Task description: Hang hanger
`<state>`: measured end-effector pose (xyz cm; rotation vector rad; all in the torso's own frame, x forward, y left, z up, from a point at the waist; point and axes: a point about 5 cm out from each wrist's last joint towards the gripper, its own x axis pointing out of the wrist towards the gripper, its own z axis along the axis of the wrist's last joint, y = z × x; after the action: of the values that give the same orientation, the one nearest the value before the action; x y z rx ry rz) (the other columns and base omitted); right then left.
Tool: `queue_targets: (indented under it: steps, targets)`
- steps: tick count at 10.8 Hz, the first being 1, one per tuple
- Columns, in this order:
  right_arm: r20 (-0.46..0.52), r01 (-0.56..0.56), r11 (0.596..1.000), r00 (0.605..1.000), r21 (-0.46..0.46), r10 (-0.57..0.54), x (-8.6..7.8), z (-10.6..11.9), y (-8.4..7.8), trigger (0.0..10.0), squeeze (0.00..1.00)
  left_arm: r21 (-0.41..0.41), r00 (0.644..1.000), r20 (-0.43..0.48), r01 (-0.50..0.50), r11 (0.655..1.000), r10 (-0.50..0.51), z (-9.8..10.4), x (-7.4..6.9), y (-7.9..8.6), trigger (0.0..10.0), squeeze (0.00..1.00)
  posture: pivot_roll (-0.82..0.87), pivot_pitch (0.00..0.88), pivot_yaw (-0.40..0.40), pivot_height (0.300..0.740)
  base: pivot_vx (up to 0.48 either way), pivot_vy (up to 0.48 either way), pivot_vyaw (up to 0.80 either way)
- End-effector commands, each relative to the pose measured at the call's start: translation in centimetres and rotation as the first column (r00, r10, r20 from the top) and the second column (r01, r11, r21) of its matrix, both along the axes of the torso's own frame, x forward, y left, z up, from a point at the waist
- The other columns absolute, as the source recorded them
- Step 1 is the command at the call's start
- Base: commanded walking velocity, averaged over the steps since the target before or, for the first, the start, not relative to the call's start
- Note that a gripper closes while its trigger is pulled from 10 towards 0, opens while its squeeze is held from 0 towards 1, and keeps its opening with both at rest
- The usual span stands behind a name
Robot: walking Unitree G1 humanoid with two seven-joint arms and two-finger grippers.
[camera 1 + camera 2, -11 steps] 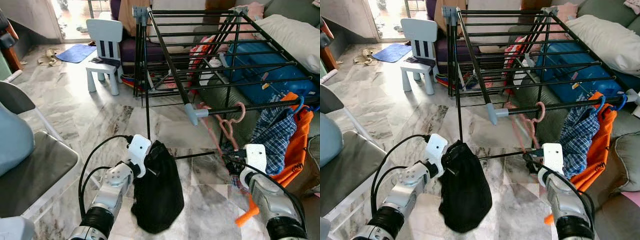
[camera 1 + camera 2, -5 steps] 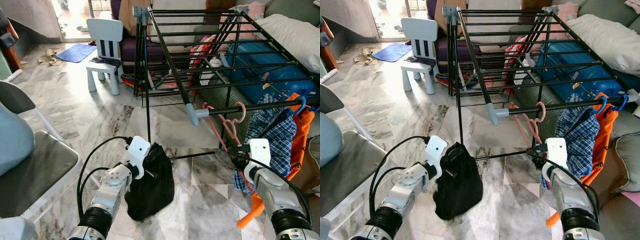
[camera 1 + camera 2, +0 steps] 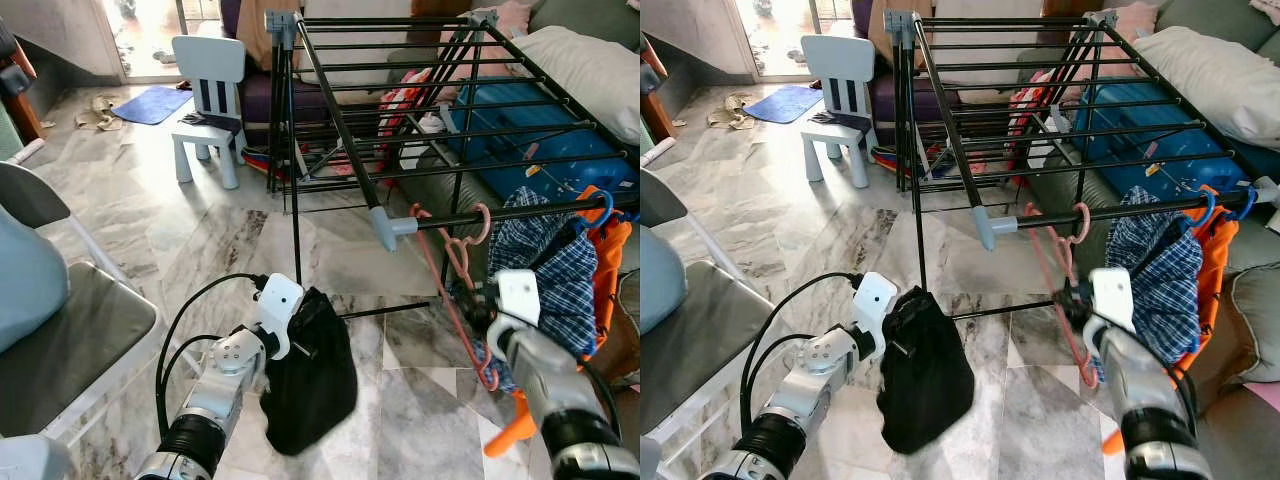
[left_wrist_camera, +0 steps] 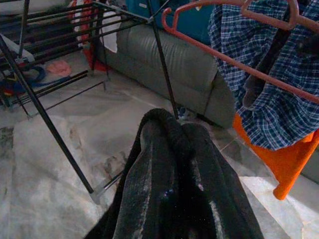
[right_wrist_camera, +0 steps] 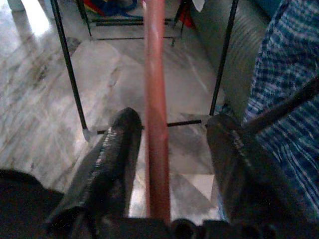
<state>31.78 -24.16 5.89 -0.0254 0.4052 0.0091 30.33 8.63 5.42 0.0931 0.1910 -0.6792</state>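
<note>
The pink hanger (image 3: 452, 272) hangs by its hook on the near rail of the drying rack (image 3: 350, 150), its bar running between the spread fingers of the right gripper (image 5: 162, 164). Judging from this, backing those fingers straight out without snagging the bar would leave it seated. The left gripper (image 3: 300, 345), low at near left, pinches a black garment (image 3: 310, 385).

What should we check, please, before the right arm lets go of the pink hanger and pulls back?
1. Hook of the pink hanger over the front bar of the drying rack: ok, it curls over the bar.
2. Right gripper free of the hanger: not ok, the hanger's arm runs between its open fingers.
3. Hanger hanging level: not ok, it slants down toward the floor.
4. Checked shirt clear of the retreat path: not ok, it hangs right beside the right gripper.
5. Left gripper holding the black garment: ok, cloth is bunched in its fingers and hangs above the floor.
</note>
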Motion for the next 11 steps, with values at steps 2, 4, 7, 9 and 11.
queue_targets:
  steps: [2, 4, 7, 9, 11]
  targets:
    - [0.023, 0.006, 1.0, 1.0, 0.007, -0.007, 0.5, 0.6, 0.0, 0.0, 0.0, 0.013, 1.0, 0.021, 0.005, 1.0, -0.006, 0.4, 0.2, -0.3, 10.0, 0.0, 0.06, 0.0, -0.062, 0.74, 0.0, 0.0, 0.0]
    - [0.023, -0.002, 1.0, 1.0, 0.01, 0.001, 0.8, 0.5, 0.5, 0.0, 0.0, 0.013, 1.0, 0.018, 0.002, 1.0, -0.003, 0.4, 0.3, -0.3, 10.0, 0.0, 0.06, 0.0, -0.063, 0.74, 0.0, 0.0, 0.0]
    - [-0.003, 0.009, 1.0, 1.0, 0.008, -0.009, 0.6, -0.1, 0.7, 0.0, 0.0, 0.014, 1.0, 0.015, 0.009, 1.0, -0.009, 0.4, 0.3, -0.6, 10.0, 0.0, 0.06, 0.0, -0.061, 0.74, 0.0, 0.0, 0.0]
    - [-0.009, 0.01, 1.0, 1.0, 0.006, -0.01, 0.5, -0.3, 0.7, 0.0, 0.0, 0.014, 1.0, 0.015, 0.01, 1.0, -0.01, 0.4, 0.3, -0.6, 10.0, 0.0, 0.06, 0.0, -0.06, 0.74, 0.0, 0.0, 0.0]
    - [-0.017, 0.016, 1.0, 1.0, 0.001, -0.016, 0.3, -0.5, 0.5, 0.0, 0.0, 0.014, 1.0, 0.013, 0.012, 1.0, -0.012, 0.3, 0.3, -0.8, 10.0, 0.0, 0.06, 0.0, -0.061, 0.74, 0.0, 0.0, 0.0]
